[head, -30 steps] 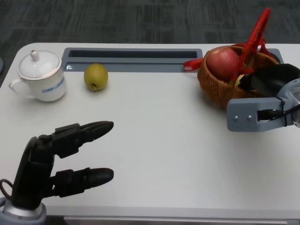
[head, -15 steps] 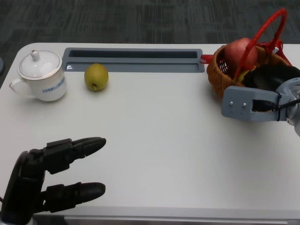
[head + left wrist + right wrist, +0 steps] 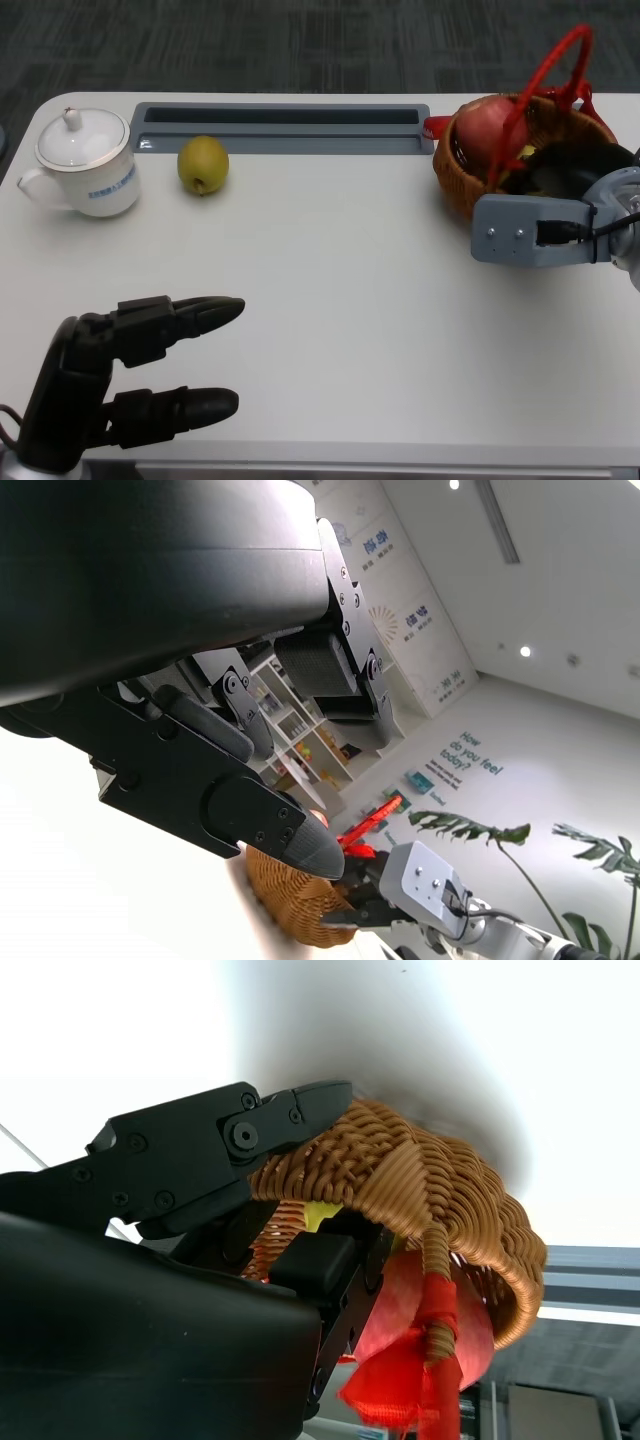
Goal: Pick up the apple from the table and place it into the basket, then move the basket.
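Red and rounded, the apple sits inside the woven wicker basket with a red handle at the counter's far right corner. The right robot hand grips the basket's rim; the left robot hand hovers, fingers spread, holding nothing.

Right hand mostly hidden behind its grey wrist plate and the wicker basket rim. Red apple partly masked by the red handle. Yellow item inside the basket too covered to identify. Left hand cut off at the lower picture edge.
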`<state>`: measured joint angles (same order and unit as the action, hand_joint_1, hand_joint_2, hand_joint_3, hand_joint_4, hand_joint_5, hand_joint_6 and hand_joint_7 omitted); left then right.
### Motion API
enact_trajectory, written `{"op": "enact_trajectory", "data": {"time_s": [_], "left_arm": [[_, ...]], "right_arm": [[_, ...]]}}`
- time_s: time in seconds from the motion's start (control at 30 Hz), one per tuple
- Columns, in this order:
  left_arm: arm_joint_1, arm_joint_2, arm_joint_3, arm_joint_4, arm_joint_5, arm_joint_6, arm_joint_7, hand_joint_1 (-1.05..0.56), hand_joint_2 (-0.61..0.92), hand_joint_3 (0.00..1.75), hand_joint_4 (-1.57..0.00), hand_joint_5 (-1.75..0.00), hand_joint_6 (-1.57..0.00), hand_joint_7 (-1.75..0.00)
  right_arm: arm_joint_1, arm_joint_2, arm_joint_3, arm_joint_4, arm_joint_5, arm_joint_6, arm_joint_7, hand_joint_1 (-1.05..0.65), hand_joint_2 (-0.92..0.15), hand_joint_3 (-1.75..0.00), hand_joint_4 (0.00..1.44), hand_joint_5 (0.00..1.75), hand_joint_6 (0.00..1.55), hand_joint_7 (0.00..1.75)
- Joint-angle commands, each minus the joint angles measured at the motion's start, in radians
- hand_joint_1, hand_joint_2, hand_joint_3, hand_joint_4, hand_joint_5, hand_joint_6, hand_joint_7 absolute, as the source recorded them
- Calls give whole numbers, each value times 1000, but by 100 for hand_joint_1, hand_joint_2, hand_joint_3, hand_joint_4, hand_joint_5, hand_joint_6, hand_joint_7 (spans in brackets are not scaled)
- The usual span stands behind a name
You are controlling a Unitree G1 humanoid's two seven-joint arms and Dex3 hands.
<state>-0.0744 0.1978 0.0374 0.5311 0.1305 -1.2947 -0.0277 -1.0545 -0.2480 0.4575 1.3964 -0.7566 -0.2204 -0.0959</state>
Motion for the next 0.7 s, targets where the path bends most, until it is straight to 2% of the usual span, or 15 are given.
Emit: {"op": "enact_trajectory", "data": {"time_s": [0.03,0.17,0.27,0.53,0.7], "left_arm": [[-16,17,-14,10,-29,4,-17,-55,81,0,-101,-1,-92,0],[-29,16,-21,17,-32,0,-23,-56,81,0,-103,-2,-93,-1],[-37,16,-30,20,-37,1,-29,-56,81,0,-104,-2,-94,-1],[-51,19,-54,29,-78,-13,-51,-55,80,0,-109,-3,-101,-3],[-51,29,-56,30,-95,-15,-66,-55,80,0,-109,-2,-102,-2]], "right_arm": [[0,-24,-17,-6,24,-30,-10,-79,-84,0,63,0,61,0],[0,-42,-62,-10,75,-65,52,-92,-83,0,47,0,45,0],[0,-59,-101,-14,120,-82,98,-96,-83,0,40,0,38,0],[31,-118,-193,-26,221,-144,147,-101,-84,0,34,0,28,0],[72,-149,-259,-37,290,-181,154,-95,-81,0,34,1,31,1]]}}
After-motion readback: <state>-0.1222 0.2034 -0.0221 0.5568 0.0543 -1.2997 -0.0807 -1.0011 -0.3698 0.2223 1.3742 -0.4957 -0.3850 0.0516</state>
